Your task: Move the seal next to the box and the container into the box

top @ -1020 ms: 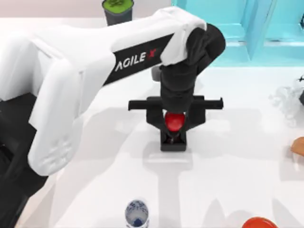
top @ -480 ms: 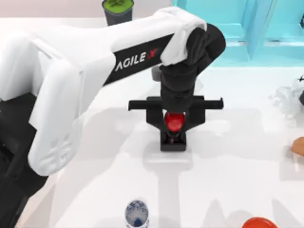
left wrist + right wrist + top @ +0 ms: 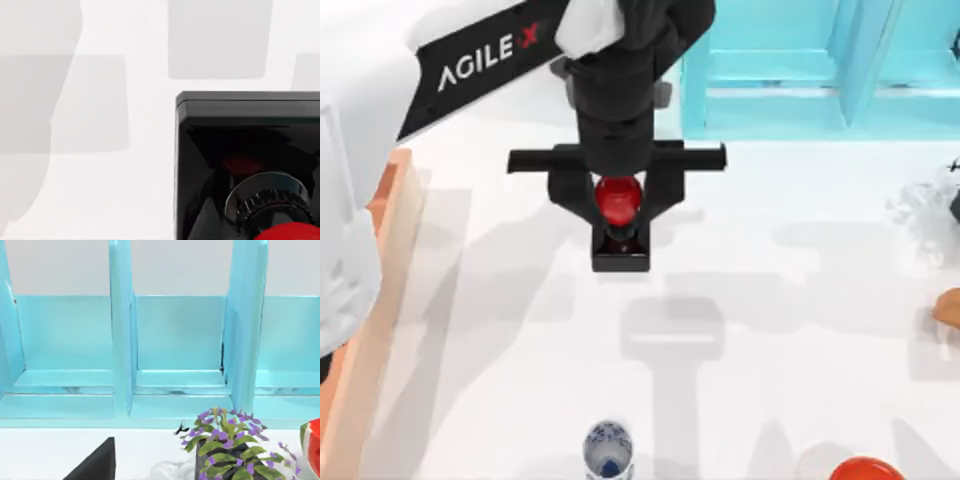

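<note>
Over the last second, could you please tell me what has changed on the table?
The left gripper, shut on the seal, has carried it toward the top view's left and far side, and higher, judging by its shadow. The box has come into sight at the left edge. The container stayed put at the near edge.

Upright seal [image 3: 619, 215], patterned container [image 3: 608, 449], box [image 3: 380, 270] at left.
</note>
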